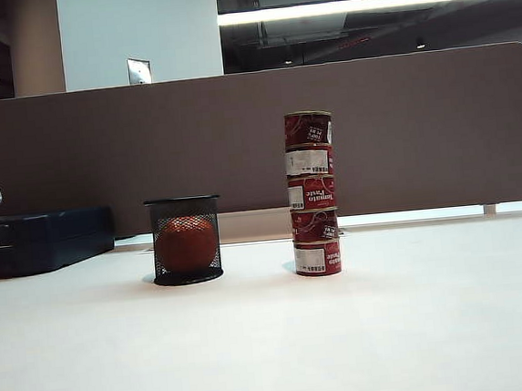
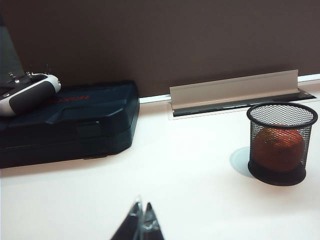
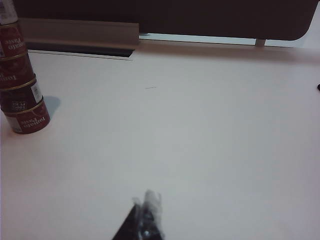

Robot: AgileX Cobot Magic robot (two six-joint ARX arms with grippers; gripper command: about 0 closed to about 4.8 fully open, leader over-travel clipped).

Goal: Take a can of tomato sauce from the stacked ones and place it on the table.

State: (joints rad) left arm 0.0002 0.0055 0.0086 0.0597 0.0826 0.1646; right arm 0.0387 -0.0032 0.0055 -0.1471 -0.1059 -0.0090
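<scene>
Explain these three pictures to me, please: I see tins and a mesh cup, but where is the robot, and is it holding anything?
The wide picture comes from a camera facing the white table. The other two come from cameras on the robot's wrists, so only the gripper tips show. The left gripper and the right gripper both hover low over bare tabletop, shut and holding nothing. On the table stands a stack of five red tomato paste tins; the top tin has not been lifted off. To their left is a black mesh cup with an orange-red ball inside. A dark blue case lies further left, before the brown divider.
</scene>
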